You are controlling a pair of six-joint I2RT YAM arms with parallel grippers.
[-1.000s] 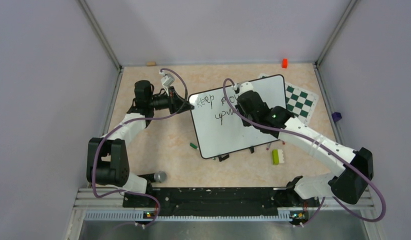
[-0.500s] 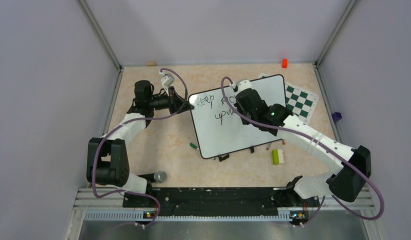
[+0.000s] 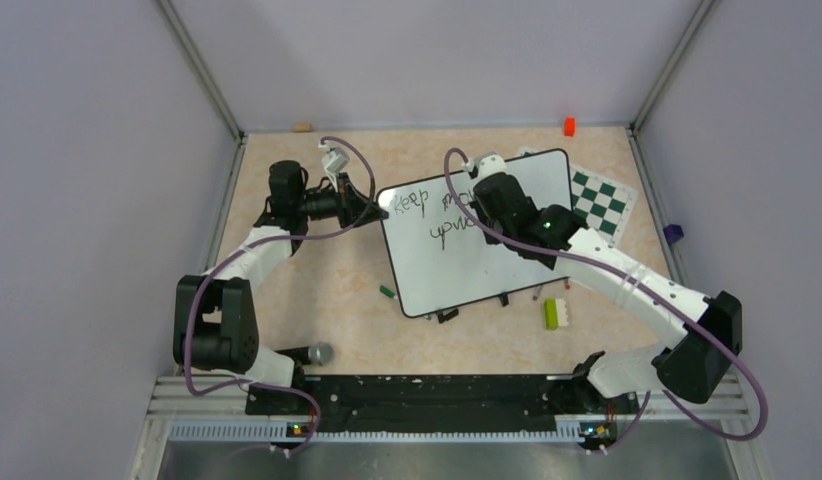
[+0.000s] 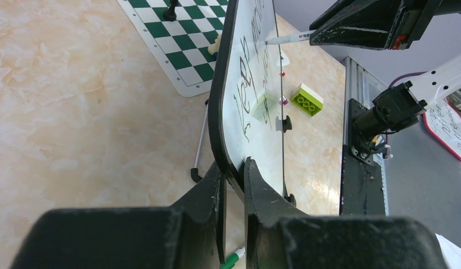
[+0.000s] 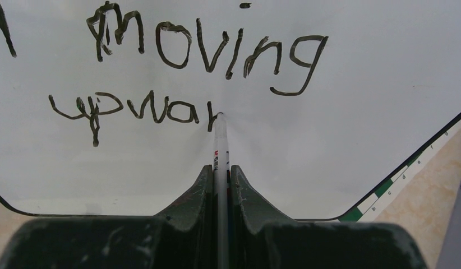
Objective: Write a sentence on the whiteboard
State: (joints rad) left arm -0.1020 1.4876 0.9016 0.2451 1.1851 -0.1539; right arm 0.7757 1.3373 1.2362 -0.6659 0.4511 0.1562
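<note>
The sentence (image 5: 183, 73) runs in dark marker across the upper left of the whiteboard (image 3: 467, 265). "Keep" shows in the top view, and the right wrist view reads "moving" with "upwar" on the line beneath. The "r" is still being drawn, and the tip of a white marker (image 5: 220, 145) touches the board there.

The board stands on its small black feet near the middle of the table (image 3: 317, 290), turned at an angle. Its far right corner overlaps the green-and-white chess mat (image 3: 599, 200).

The right gripper (image 5: 220, 168) reaches over the board face from the right. Its two fingers are closed tight on the marker's barrel, which runs straight out between them to the writing.

The left gripper (image 4: 234, 168) comes in from the left and pinches the board's black rim at the upper left edge — one finger on the written face, the other behind it, with only the thickness of the board between them.

A green brick (image 3: 552, 313) lies on the table just off the board's near right corner, and a small green cap (image 3: 387, 292) lies by its near left corner. An orange block (image 3: 569, 126) sits at the far edge — well apart from the board.
</note>
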